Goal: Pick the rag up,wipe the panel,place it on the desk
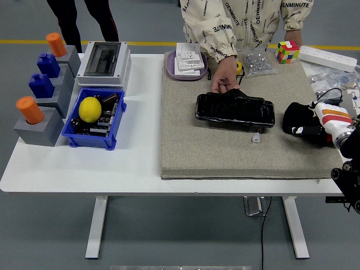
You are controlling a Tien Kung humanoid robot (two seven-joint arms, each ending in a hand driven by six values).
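Observation:
The black panel (pixel 235 109) lies flat on the beige mat (pixel 185 146), near its middle. A person's hand (pixel 225 76) rests on the panel's far edge. My right hand (pixel 298 125) sits on the mat just right of the panel, a small gap away from it. Its fingers are curled around a black rag (pixel 295 113), which bulges out above them. Rag and fingers are both black and hard to tell apart. A small white connector (pixel 256 138) lies on the mat below the panel. My left arm is out of view.
A blue bin (pixel 93 119) with a yellow lemon (pixel 90 108), grey blocks with orange and blue pegs (pixel 39 107), and a grey electrical box (pixel 104 61) stand at the left. A switch tray (pixel 187 62), bagged screws (pixel 256 61), a colour cube (pixel 287 51) and a power strip (pixel 329 58) line the back.

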